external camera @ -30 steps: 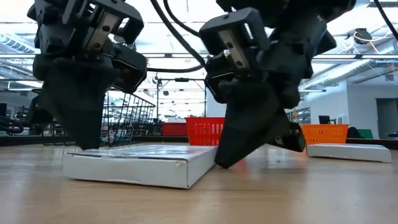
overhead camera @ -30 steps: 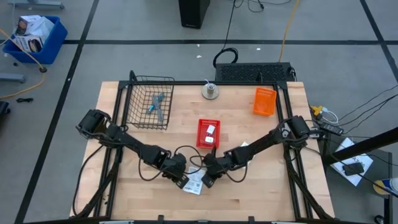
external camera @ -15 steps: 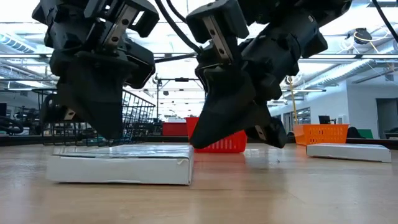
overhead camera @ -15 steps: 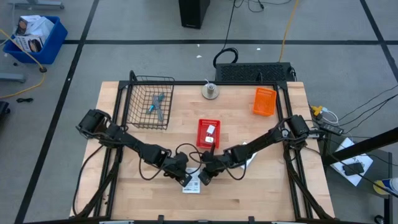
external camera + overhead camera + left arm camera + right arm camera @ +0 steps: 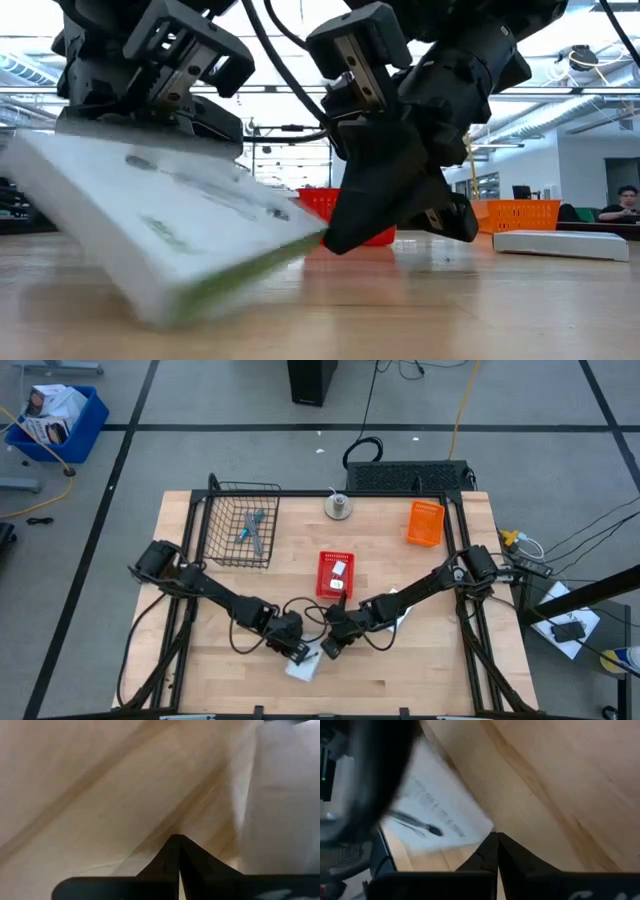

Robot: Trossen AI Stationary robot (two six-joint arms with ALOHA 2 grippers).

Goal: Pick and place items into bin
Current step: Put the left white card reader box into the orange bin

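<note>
**Kid:** Where is the white packet point(image 5: 160, 235)?

**Helper:** It is at the front of the bench point(image 5: 420, 670), near the middle. In the low view it is tipped up. One edge is low by the wood and the other edge is up under the left gripper point(image 5: 298, 651).

**Kid:** Is the left gripper holding it?

**Helper:** Its fingers are pressed tight together. They sit right at the high edge of the packet, but I cannot tell if they pinch it or only push it up.

**Kid:** And the right gripper point(image 5: 330, 649)?

**Helper:** It is clenched too, with nothing in it. Its tip is just beside the packet's raised edge.

**Kid:** What is the best way to do this bit?

**Helper:** I think the packet is too flat to grab lying down, so tipping it is smart. Go slowly, so it does not slide away. One gripper should keep the edge up while the other opens and takes that edge.

**Kid:** Then where does it go?

**Helper:** Into a bin. The red bin point(image 5: 335, 576) is close behind and already has small white things in it. The wire basket point(image 5: 242, 525) holds the stick tools point(image 5: 251, 527). A second packet point(image 5: 565, 243) lies farther off to the right.
</note>
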